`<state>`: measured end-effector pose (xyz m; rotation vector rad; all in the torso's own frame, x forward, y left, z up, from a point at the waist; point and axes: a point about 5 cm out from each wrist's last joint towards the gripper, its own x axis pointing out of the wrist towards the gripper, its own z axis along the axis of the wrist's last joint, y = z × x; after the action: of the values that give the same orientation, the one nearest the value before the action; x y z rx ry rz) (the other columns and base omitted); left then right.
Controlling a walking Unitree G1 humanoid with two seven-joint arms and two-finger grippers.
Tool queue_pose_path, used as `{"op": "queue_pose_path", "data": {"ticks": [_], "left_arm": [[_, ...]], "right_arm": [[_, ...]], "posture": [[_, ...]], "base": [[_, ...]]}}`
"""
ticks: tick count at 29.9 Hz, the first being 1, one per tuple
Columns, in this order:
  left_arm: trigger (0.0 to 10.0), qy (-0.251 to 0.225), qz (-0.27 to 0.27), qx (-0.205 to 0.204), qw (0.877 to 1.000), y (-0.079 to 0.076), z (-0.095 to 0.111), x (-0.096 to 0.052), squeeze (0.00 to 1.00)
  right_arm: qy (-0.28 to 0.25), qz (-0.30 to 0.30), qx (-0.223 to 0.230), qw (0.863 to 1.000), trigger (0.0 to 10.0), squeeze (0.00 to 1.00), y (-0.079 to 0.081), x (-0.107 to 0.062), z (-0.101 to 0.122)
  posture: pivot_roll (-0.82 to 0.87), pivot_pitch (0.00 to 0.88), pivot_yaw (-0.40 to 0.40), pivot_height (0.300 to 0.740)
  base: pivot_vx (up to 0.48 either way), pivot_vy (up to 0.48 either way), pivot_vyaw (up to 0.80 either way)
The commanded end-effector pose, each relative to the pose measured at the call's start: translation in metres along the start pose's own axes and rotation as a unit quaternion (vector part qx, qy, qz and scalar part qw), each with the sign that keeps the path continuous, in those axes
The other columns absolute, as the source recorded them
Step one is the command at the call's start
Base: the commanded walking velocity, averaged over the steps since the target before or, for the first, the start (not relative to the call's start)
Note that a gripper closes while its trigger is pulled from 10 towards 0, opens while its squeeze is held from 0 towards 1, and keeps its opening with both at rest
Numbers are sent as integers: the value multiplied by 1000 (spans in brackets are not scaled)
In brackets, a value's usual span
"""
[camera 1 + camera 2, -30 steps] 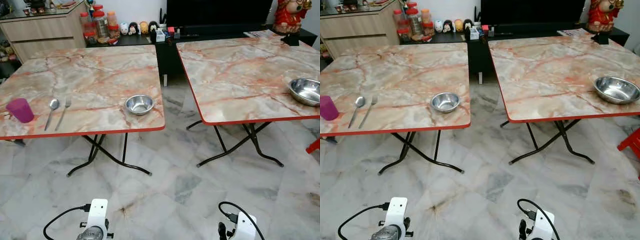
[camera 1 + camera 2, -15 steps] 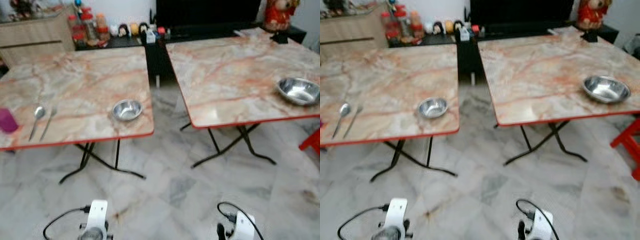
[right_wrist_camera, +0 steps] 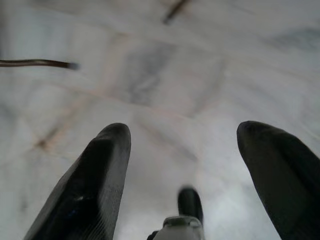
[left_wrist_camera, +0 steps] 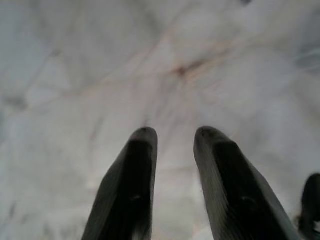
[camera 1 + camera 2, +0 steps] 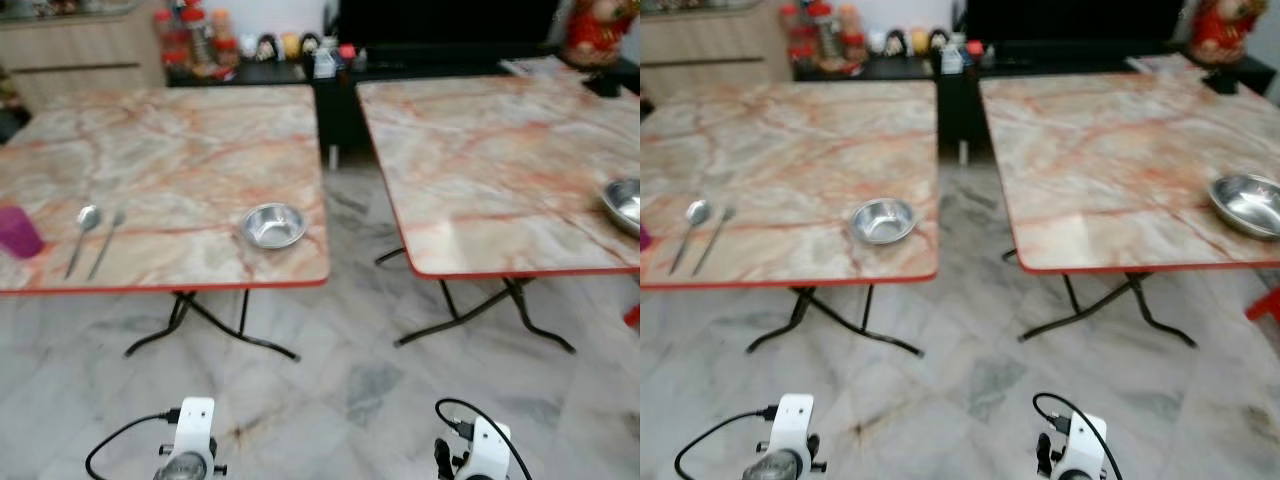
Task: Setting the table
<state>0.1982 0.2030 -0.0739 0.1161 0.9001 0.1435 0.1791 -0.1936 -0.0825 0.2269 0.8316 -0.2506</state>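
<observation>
Two marble-patterned folding tables stand ahead of me. The left table (image 5: 190, 140) holds a purple cup (image 5: 18, 232), a spoon (image 5: 82, 232), a fork (image 5: 105, 240) and a small steel bowl (image 5: 273, 226) near its front right corner. On the right table (image 5: 490, 150) a larger steel bowl (image 5: 1248, 203) sits by the right edge. Both arms hang low, far from the tables. My left gripper (image 4: 175, 132) is open over the floor with nothing in it. My right gripper (image 3: 182, 127) is wide open above the floor tiles.
A gap of marble floor (image 5: 350, 230) runs between the two tables. Behind them stand a wooden cabinet (image 5: 80, 55), jars (image 5: 190, 45) and a dark TV stand (image 5: 430, 60). A red stool edge (image 5: 1268, 300) shows at the far right.
The whole picture has swung sideways and is blurred, so the camera has moved. The things on the tables stay as they were, but both arms have moved.
</observation>
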Motion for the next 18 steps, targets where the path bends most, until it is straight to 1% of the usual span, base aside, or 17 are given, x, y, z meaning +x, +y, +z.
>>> {"op": "queue_pose_path", "data": {"ticks": [1, 9, 16, 18], "left_arm": [[10000, 1, 0, -9, 1000, -3, 1, 0, 0], [10000, 2, 1, -14, 1000, -4, 0, 0, 0], [10000, 1, 2, -17, 1000, -3, 1, 0, 0], [10000, 0, 2, -16, 1000, -3, 1, 0, 0]], "right_arm": [[-1, -12, 11, 1000, 10000, 0, -8, -1, -2], [-5, -14, 13, 1000, 10000, 0, -10, -1, 0], [1, -15, 11, 1000, 10000, 0, -8, -1, -1], [5, -12, 11, 1000, 10000, 0, -7, -1, -2]], "posture": [[-40, 0, -5, 740], [-43, 0, -7, 740], [-43, 0, -4, 740], [-40, 0, -3, 740]], "base": [[266, 0, 0], [263, 0, 0], [264, 0, 0], [266, 0, -556]]}}
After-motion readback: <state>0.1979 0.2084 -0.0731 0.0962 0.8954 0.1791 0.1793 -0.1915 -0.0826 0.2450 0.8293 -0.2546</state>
